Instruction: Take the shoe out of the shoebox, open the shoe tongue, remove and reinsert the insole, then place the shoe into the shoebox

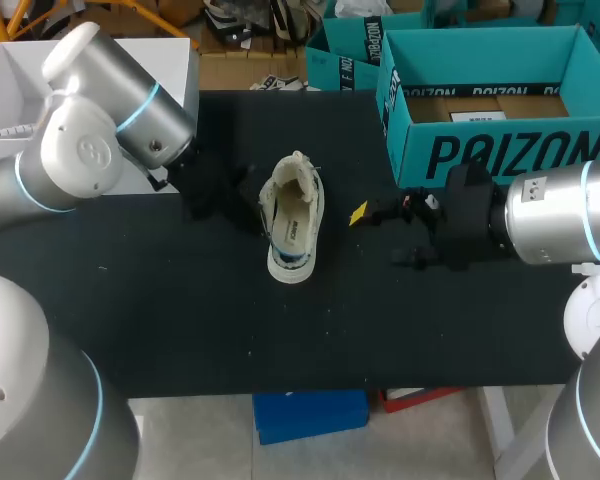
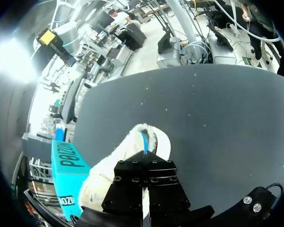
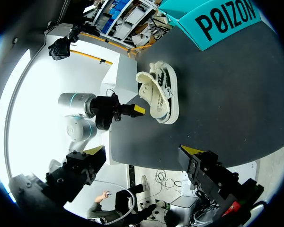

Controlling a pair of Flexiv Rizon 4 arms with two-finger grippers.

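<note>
A cream shoe [image 1: 293,215] with dark markings lies on the black table [image 1: 180,320], heel toward the front edge, outside the box. My left gripper [image 1: 250,198] is shut, its tips right at the shoe's left rim; the left wrist view shows the shoe [image 2: 132,151] just ahead of and under the closed fingers. I cannot tell if fabric is pinched. From the right wrist view the left gripper [image 3: 138,109] meets the shoe [image 3: 161,94] at its side. My right gripper [image 1: 377,236] stands open right of the shoe, apart from it, fingers [image 3: 92,153] spread wide.
The open teal shoebox [image 1: 490,150] stands at the table's back right, behind my right gripper, with a second teal box [image 1: 345,55] behind it. The shoebox [image 2: 66,175] also shows beside the shoe in the left wrist view, and the shoebox [image 3: 222,19] beyond the shoe in the right.
</note>
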